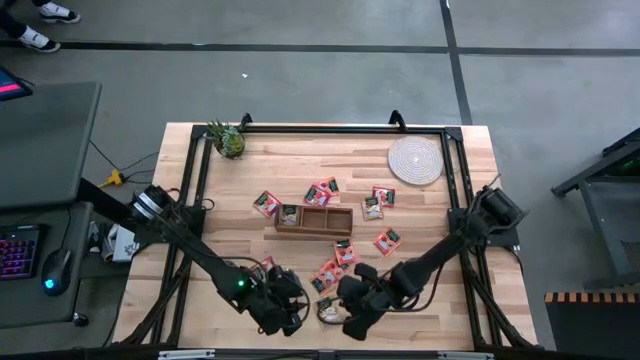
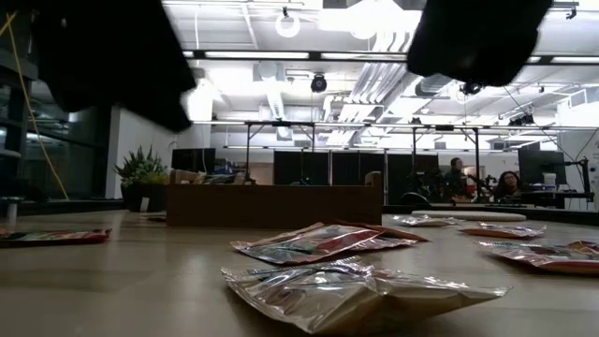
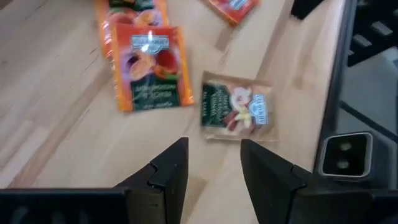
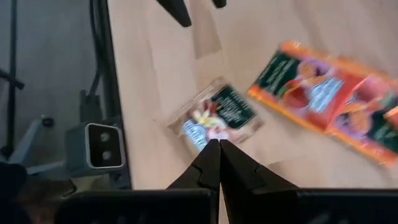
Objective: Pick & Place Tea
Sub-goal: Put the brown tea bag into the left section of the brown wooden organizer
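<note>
Low in the frame of the high view, both arms converge on one pale sachet (image 1: 328, 310) lying near the front edge of the table (image 1: 440, 300). That suits a pick, since it sits apart from the other tea sachets (image 1: 322, 192), which are scattered around the long wooden box (image 1: 314, 219) at the centre of the frame. The left gripper (image 3: 214, 163) hangs just short of the sachet with its jaws moderately apart and nothing between them, the packet lying just beyond the fingertips, which looks like a lined-up approach. The right gripper (image 4: 219, 155) has its fingers pressed together, tips over the same packet's near edge and holding nothing (perhaps nudging or steadying it, though that is only a guess). In the left wrist view this sachet (image 3: 237, 107) is green and cream with a flower picture, lying right of an orange-red one (image 3: 151, 67); both carry a small white banner, but the lettering cannot be read. The woven mat (image 1: 415, 160) sits at upper right and a small potted plant at upper left, both well clear of the work.
</note>
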